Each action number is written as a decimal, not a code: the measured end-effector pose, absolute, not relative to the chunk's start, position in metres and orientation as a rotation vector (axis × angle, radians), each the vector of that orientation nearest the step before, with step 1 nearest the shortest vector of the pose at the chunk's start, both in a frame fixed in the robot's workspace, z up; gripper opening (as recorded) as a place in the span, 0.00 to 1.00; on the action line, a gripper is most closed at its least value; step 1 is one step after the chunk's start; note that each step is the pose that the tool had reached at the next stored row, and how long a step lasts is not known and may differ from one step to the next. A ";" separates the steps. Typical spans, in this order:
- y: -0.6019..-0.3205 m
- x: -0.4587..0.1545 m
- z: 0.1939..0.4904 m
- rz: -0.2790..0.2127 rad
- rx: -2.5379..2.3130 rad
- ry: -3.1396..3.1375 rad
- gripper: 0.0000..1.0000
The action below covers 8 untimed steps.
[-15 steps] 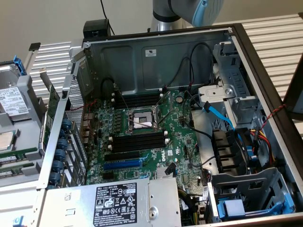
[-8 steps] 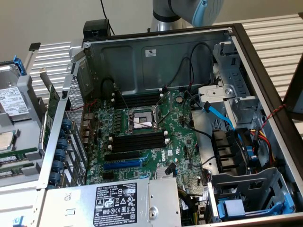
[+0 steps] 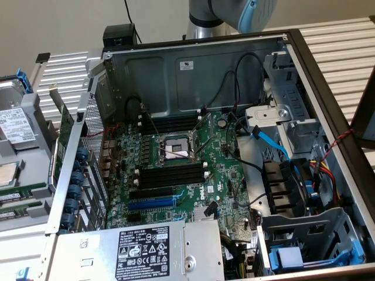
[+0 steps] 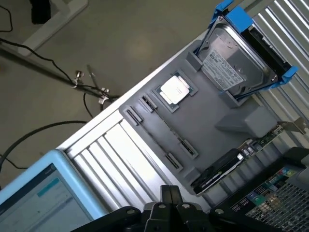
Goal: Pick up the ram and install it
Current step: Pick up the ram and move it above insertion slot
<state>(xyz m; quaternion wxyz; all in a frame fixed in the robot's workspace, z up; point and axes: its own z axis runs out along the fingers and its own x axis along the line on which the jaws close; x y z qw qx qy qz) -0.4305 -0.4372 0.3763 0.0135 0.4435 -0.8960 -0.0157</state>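
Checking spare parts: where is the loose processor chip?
The chip lies in the grey tray beside the hard drive, on the exterior view's left, outside the case.

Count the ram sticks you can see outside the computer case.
2. One ram stick and a second ram stick rest side by side in the gray tray at the exterior view's left. Others may be hidden.

My gripper (image 4: pixel 169 195) is black; beyond it, a grey tray (image 4: pixel 212 111) holds a blue-framed silver drive (image 4: pixel 236 58); the motherboard (image 3: pixel 225 167) is green.
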 end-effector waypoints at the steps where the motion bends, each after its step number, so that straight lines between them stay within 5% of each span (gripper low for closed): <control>1: -0.437 -0.431 0.376 -0.048 1.406 -2.778 0.10; 8: -0.437 -0.431 0.375 -0.046 1.578 -2.682 0.10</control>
